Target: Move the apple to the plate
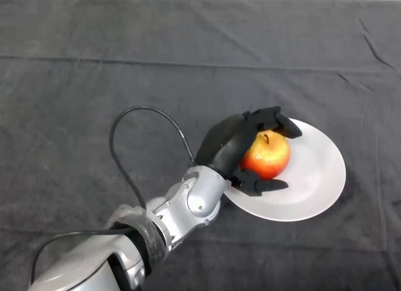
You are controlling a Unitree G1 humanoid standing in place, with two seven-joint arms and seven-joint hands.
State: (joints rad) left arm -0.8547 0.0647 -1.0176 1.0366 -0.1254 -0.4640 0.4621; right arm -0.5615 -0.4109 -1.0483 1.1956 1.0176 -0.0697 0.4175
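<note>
Dark cloth (94, 84); apple (268, 156) within hand (229, 147), over plate (313, 178)

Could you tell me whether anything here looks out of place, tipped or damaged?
Nothing stands out. The apple sits upright, stem up, over the left part of the white plate, with the left hand curled round it. The plate lies flat on the dark cloth.
</note>
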